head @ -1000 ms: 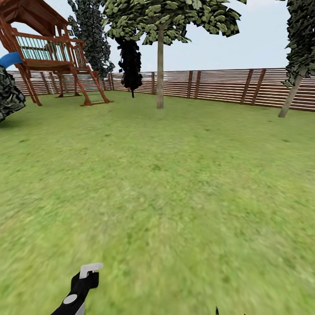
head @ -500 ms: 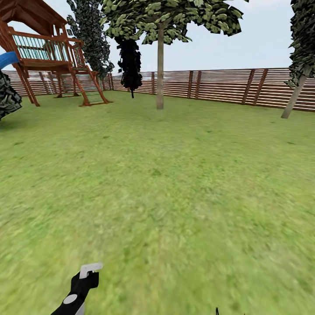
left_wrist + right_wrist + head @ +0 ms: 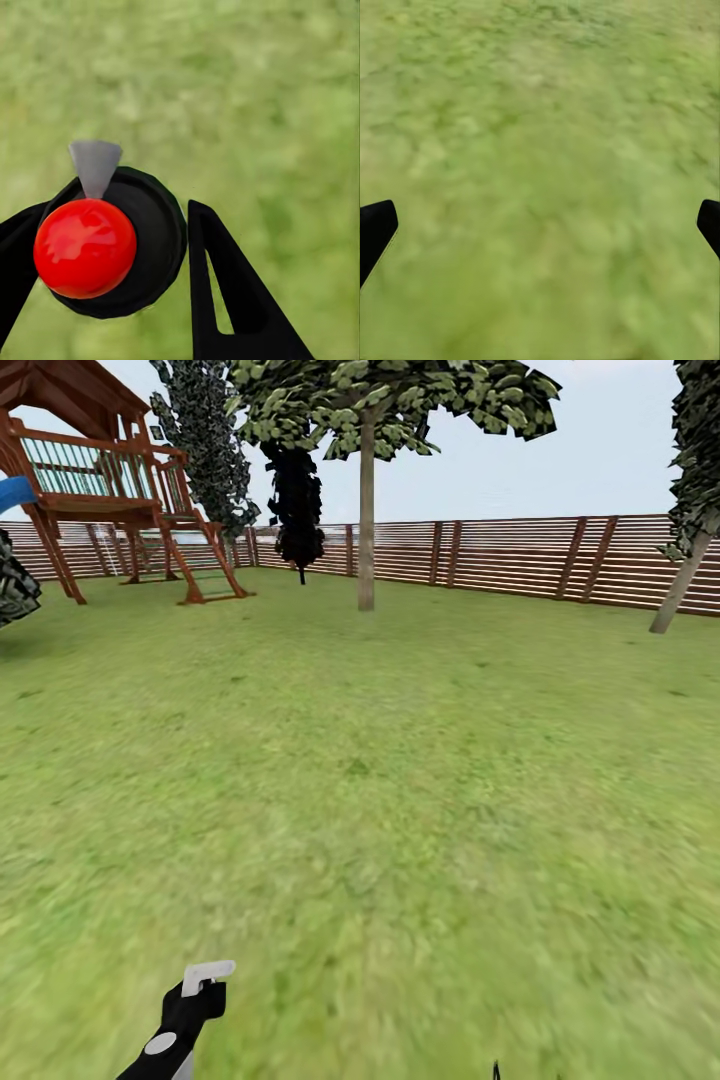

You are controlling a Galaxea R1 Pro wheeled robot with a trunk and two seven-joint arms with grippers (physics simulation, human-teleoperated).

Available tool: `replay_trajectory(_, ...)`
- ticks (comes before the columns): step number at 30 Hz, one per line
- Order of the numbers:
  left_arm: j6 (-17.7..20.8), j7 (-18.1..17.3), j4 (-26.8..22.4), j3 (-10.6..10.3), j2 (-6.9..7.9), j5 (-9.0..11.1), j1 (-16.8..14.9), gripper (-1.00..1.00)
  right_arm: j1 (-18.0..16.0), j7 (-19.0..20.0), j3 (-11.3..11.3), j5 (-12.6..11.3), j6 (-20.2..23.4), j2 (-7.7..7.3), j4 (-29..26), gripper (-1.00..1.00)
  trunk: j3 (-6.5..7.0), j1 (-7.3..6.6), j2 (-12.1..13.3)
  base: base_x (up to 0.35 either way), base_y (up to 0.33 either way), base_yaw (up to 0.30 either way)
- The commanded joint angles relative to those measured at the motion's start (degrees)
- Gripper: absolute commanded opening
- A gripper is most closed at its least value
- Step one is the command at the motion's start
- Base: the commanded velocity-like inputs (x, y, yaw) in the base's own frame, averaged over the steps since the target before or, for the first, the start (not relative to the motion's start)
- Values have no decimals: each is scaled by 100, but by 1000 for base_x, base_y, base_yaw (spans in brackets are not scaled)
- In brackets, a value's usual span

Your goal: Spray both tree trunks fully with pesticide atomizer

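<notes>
The pesticide atomizer (image 3: 190, 1008) pokes up at the bottom of the head view, black with a white mark and a pale grey trigger head. In the left wrist view my left gripper (image 3: 120, 217) is shut on the atomizer (image 3: 142, 240), whose round black body carries a red ball and a grey nozzle. My right gripper (image 3: 540, 225) hangs open over the grass floor (image 3: 540, 150) with nothing between its fingers. A tree (image 3: 366, 510) with a pale trunk stands far ahead by the fence. Another tree (image 3: 682, 580) leans at the far right.
A brown slat fence (image 3: 500, 555) closes the lawn (image 3: 380, 760) at the back. A wooden playset (image 3: 110, 490) with a blue slide stands at the back left. An all-black tree (image 3: 298, 510) and a dark mottled tree (image 3: 205, 440) rise near it.
The whole head view has widened a little, with the playset sliding left and the right tree sliding right: the camera has moved. The atomizer and both grippers keep their places in view.
</notes>
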Motion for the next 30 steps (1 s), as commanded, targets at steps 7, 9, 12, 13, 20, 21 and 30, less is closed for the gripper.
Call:
replay_trajectory(7, 0, 0, -1, 0, -1, -1, 0, -100, 0, 4, 2, 3, 0, 0, 0, 100, 0, 0, 0, 337, 0, 0)
replay_trajectory(9, 0, 0, -1, 0, -1, -1, 0, -100, 0, 1, 0, 1, 0, 0, 0, 100, 0, 0, 0, 337, 0, 0)
replay_trajectory(12, 0, 0, -1, 0, 2, -1, 0, -100, 0, 2, 0, 0, 0, 0, 0, 100, 0, 0, 0, 337, 0, 0)
replay_trajectory(13, 0, 0, -1, 0, 0, -1, 0, -100, 0, 1, 0, 0, 0, 0, 0, 100, 0, 0, 0, 337, 0, 0)
replay_trajectory(20, 0, 0, -1, 0, -1, -1, 0, -100, 0, 2, 1, 0, 0, 0, 0, 100, 0, 0, 0, 337, 0, 0)
replay_trajectory(21, 0, 0, -1, 0, -1, -1, 0, -100, 0, 5, 0, 0, 0, 0, 0, 100, 0, 0, 0, 337, 0, 0)
replay_trajectory(30, 0, 0, -1, 0, 0, -1, 0, -100, 0, 2, 2, 0, 0, 0, 0, 100, 0, 0, 0, 337, 0, 0)
